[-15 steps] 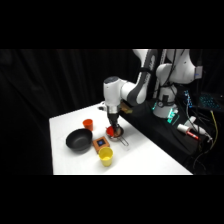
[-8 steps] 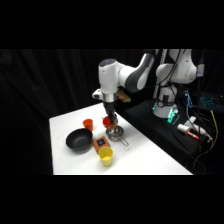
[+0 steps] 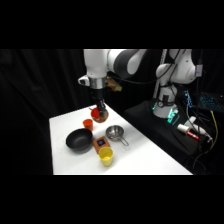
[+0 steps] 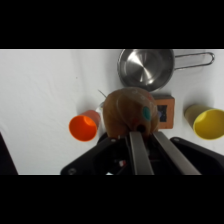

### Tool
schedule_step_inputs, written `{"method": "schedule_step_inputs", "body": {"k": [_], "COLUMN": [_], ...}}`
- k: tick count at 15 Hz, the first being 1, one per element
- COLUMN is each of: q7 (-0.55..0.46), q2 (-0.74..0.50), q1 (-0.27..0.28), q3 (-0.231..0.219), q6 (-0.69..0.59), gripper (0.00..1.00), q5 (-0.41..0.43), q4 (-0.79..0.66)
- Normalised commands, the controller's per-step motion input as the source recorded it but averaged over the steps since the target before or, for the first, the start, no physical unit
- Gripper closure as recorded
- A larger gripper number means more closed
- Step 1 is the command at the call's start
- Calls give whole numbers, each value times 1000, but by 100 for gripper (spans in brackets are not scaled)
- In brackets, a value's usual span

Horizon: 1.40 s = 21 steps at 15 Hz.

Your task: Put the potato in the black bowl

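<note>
Potato [image 4: 129, 114] sits clamped in the jaws of the gripper [image 3: 99, 114], lifted clear of the worktop [image 3: 140, 160]; in the side view it hangs just above the small orange cup [image 3: 88, 124] and a little up and to the right of the black bowl [image 3: 79, 140]. The wrist view shows the silver pan [image 4: 145, 67], the flat orange box [image 4: 164, 110] and the yellow cup [image 4: 207, 123] below, but not the bowl. The step in hand looks like the carry. To do it well, the arm should probably keep the height it has, so the potato passes over the orange cup without knocking it, then centre over the bowl and lower before the jaws let go, since a rounded lump dropped from high could bounce or roll out of a shallow dish. Compared with half a second ago, the gripper has risen from over the silver pan and swung left toward the orange cup and the bowl.
</note>
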Motion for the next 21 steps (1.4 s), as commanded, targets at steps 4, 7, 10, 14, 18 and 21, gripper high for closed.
{"method": "schedule_step_inputs", "body": {"k": [4, 7, 10, 14, 18, 21], "q7": [-259, -270, -241, -234, -276, -244], "q2": [309, 405, 488, 520, 477, 340], "q1": [-125, -120, -118, -136, -176, -150], "q3": [55, 65, 82, 90, 126, 129], "q6": [-245, -174, -91, -30, 29, 25], "gripper": [94, 94, 94, 94, 95, 63], "q5": [192, 234, 220, 187, 227, 202], "q4": [650, 662, 643, 575, 491, 379]}}
